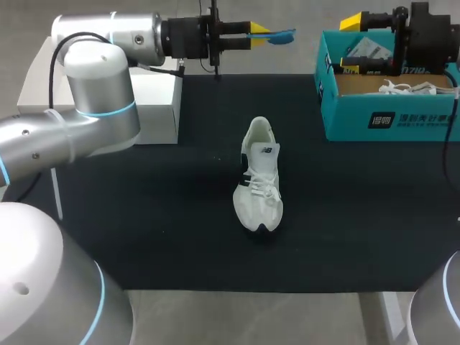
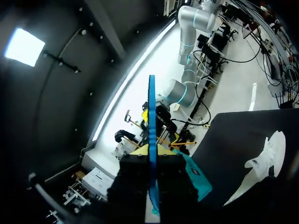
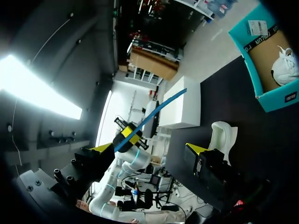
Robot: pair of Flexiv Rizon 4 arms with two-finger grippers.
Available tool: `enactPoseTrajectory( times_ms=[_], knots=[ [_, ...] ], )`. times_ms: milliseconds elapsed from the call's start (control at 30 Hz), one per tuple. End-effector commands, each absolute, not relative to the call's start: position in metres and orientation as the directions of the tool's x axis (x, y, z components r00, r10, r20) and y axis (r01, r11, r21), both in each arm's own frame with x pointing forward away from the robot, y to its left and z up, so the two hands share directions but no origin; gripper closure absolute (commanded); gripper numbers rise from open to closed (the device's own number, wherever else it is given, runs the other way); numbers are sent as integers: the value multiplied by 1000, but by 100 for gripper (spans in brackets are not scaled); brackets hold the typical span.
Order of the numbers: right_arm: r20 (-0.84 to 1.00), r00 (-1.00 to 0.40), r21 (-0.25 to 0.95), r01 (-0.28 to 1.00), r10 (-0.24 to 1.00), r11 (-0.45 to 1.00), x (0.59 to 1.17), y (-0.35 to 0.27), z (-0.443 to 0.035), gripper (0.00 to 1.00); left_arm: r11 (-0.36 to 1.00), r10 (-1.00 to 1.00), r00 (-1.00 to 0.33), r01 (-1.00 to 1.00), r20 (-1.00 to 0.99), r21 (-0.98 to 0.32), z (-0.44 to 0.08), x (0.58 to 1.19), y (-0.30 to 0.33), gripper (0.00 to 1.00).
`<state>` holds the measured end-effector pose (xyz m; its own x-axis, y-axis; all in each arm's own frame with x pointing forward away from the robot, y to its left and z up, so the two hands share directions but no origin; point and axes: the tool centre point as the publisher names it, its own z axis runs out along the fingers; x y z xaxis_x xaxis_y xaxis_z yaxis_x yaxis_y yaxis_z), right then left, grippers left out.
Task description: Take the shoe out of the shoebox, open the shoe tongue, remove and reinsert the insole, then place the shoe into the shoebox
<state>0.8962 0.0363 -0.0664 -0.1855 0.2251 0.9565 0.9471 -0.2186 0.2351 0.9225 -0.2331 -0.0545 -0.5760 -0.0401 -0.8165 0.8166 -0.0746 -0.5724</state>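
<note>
White box, black table mat

You have open mat on every side of the shoe. White box stands far left, shoebox far right. Left gripper gripping the insole hangs between them. Right gripper sits over the shoebox's left end, with another shoe inside.

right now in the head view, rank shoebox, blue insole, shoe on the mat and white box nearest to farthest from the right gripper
1. shoebox, directly by the right gripper, far right.
2. blue insole, held in the left gripper, far middle.
3. shoe, lying in the middle, nearer me.
4. white box, at the left.
</note>
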Motion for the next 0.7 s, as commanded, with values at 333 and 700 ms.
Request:
enactPoseTrajectory(
  times_ms=[333,700],
  knots=[
    [957,-184,235,947,226,-220,897,37,-67,0,-93,74,-993,80,-87,-992,-57,925,-240,100],
    [957,-184,235,947,226,-220,897,37,-67,0,220,152,-807,-535,571,-815,-46,905,-232,100]
  ],
)
